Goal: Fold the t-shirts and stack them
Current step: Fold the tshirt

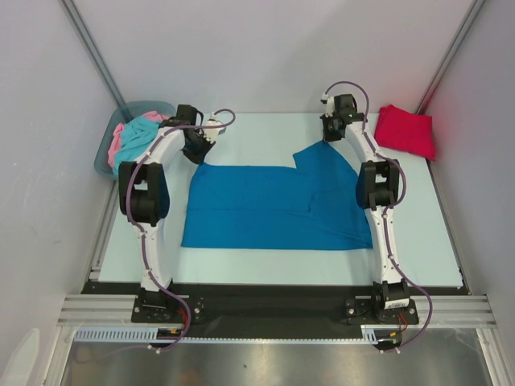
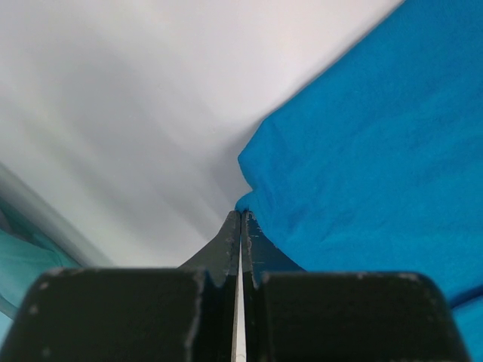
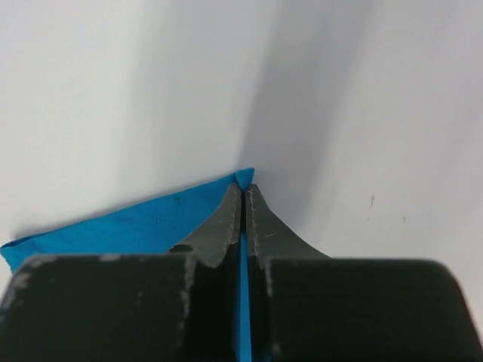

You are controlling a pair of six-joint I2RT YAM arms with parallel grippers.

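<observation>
A deep blue t-shirt [image 1: 273,205] lies spread flat on the table's middle. My right gripper [image 1: 326,138] is shut on its far right corner, and blue cloth shows between the fingertips in the right wrist view [image 3: 243,187]. My left gripper [image 1: 200,155] is at the shirt's far left corner. Its jaws are shut with the blue edge [image 2: 355,151] pinched at the very tips [image 2: 241,215]. A folded bright red t-shirt [image 1: 406,131] lies at the back right. Turquoise [image 1: 138,137] and pink [image 1: 118,138] shirts sit bunched in the bin.
The grey-blue plastic bin [image 1: 103,157] stands at the back left corner, close to my left arm. White walls enclose the table on three sides. A black strip runs along the near edge by the arm bases.
</observation>
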